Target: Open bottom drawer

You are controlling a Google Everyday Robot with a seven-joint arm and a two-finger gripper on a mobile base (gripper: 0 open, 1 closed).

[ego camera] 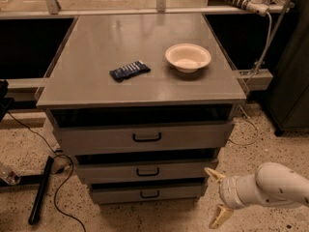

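Note:
The bottom drawer (pixel 145 194) is the lowest, narrowest grey front of the cabinet, with a small black loop handle (pixel 149 194). It sits closed, low near the floor. My gripper (pixel 217 197) is at the lower right, just right of the bottom drawer's right end, on a white arm (pixel 270 185). Its two cream fingers are spread apart, one fingertip (pixel 211 172) up near the middle drawer's corner and the other down near the floor. It holds nothing and is well right of the handle.
The middle drawer (pixel 145 170) and top drawer (pixel 145 137) stand above. On the cabinet top (pixel 96 93) lie a dark blue snack packet (pixel 129 70) and a cream bowl (pixel 188 57). A black bar (pixel 41 190) and cables lie on the floor left.

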